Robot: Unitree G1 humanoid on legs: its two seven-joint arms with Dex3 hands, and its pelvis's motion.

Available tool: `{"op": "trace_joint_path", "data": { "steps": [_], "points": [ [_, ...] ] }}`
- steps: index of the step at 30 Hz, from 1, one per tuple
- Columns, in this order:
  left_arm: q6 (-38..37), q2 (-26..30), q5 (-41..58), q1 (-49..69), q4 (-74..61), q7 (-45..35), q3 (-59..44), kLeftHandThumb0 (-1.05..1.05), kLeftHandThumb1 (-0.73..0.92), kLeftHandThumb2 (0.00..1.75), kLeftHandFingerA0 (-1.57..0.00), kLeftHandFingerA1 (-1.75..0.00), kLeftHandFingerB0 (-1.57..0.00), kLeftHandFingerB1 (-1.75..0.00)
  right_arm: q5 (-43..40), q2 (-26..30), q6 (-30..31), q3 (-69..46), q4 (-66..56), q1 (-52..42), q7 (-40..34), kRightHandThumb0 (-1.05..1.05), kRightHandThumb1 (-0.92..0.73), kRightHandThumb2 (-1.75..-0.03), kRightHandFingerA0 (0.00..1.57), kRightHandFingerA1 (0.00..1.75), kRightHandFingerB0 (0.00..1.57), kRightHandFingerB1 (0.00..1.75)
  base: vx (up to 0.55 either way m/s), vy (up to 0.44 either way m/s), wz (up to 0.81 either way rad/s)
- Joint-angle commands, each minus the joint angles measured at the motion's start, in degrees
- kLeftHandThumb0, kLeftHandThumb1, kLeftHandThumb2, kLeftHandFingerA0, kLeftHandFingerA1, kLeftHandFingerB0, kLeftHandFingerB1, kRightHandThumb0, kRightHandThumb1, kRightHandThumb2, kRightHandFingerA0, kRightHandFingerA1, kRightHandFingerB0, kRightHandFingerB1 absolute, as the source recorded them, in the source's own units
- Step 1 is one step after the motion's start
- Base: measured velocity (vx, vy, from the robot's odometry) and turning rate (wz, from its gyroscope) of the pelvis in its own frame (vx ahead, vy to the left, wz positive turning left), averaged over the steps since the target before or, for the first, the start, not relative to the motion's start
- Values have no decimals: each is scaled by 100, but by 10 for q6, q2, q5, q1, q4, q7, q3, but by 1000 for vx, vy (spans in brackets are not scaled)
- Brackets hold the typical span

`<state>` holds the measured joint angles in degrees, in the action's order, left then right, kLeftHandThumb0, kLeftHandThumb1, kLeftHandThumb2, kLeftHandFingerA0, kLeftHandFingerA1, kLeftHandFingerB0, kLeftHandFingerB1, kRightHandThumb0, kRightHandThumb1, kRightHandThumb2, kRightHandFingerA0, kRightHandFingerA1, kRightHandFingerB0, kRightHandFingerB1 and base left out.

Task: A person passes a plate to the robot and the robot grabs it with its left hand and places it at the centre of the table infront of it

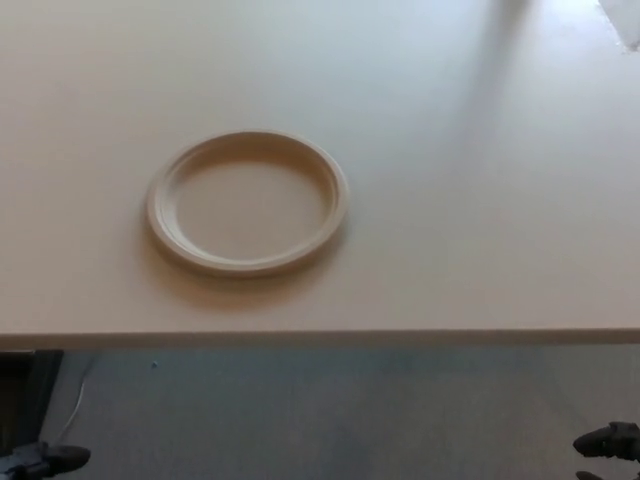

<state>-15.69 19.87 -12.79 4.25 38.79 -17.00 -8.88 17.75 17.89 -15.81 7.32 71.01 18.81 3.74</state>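
Bench (520, 200): pale, smooth top filling most of the head view; near edge runs across the lower part of the picture, grey floor (330, 420) below it.
Plate (247, 203): lies flat on the bench, left of the picture's middle and well back from the near edge; nothing touches it and no person is in view.
Plate handling: looks like a light, thin disposable plate, cream like the bench; probably stiff enough to carry by one side but likely to flex or slide on the smooth top if pushed.
Where to hold: the raised rim is the only part to pinch, thumb above and fingers under the lip; the near-left arc is closest to the left hand.
Task state: judged from its position, the plate is already set down and let go.
Left hand (45, 460): only a dark tip at the bottom-left corner, below the bench edge, well apart from the plate; holds nothing visible; how far open, cannot tell.
Right hand (610, 442): a dark tip at the bottom-right corner, touching nothing visible; its opening cannot be told either.
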Motion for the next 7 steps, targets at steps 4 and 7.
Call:
{"op": "trace_joint_path", "data": {
  "steps": [4, 7],
  "points": [
    [33, 2, 6, -27, 61, 83, 4, -58, 52, 80, -34, -51, -25, -44, -22, -5, -22, -15, 1, -39, -9, -79, -81, -64, 50, 68, 30, 52, 0, 0, 0],
    [30, 0, 17, -33, 74, 79, 4, -57, 63, 59, -44, -42, -33, -33, -29, -3, -21, -28, -4, -46, -20, -76, -80, -64, 57, 77, 34, 53, 0, 0, 0]
  ]
}}
